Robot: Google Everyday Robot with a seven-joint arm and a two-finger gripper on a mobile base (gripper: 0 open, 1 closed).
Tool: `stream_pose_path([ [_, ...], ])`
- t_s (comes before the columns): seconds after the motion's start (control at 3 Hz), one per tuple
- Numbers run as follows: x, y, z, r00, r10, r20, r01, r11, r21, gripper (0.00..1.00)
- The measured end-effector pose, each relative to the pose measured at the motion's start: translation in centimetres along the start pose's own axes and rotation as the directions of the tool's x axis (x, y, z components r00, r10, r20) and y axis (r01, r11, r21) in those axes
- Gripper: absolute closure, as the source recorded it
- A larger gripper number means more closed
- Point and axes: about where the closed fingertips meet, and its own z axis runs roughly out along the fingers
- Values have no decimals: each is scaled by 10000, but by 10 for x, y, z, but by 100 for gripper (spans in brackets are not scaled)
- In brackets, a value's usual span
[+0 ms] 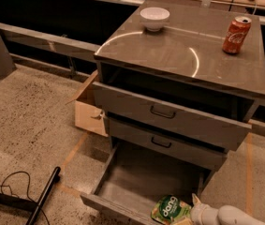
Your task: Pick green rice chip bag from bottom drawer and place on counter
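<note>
The green rice chip bag lies in the front right corner of the open bottom drawer, its dark green logo facing up. My gripper, on a white arm entering from the lower right, is right at the bag's right edge, low in the drawer. The counter is the glossy grey-brown cabinet top with a curved light reflection, well above the gripper.
A white bowl and a red soda can stand on the counter. Both upper drawers stick out partly above the bottom drawer. A cardboard box sits left of the cabinet. A black pole and cable lie on the floor.
</note>
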Motion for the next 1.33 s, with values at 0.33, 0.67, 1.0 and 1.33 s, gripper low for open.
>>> stream_pose_path([
  [0.33, 3, -17, 30, 9983, -458, -350, 471, 9982, 382, 0],
  [0.67, 8, -25, 45, 9954, -710, -639, 743, 9960, 500, 0],
  [1.0, 18, -28, 58, 9919, -866, -925, 917, 9944, 518, 0],
  [1.33, 30, -24, 67, 9878, -966, -1225, 1027, 9937, 449, 0],
])
